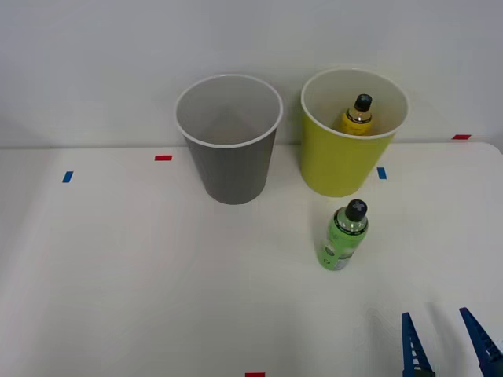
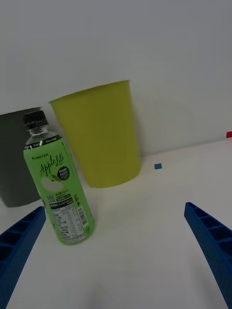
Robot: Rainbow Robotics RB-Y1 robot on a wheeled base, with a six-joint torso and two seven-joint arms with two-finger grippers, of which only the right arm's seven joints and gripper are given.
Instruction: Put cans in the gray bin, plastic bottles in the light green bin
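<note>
Showing only neck and black cap, yellow bottle (image 1: 357, 115) sits inside light green bin (image 1: 339, 161). Green bottle (image 1: 343, 236), label reading "Apple Lite", stands upright on white table (image 1: 118, 275) before that bin, near gray bin (image 1: 232, 165). Right gripper (image 1: 449, 347) at table's near edge, jaws wide, empty.

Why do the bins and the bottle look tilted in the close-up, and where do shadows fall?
Right wrist view: the green bottle and light green bin lean because that camera is tilted. Front view: soft, even light, with a faint shadow beside the hand.
</note>
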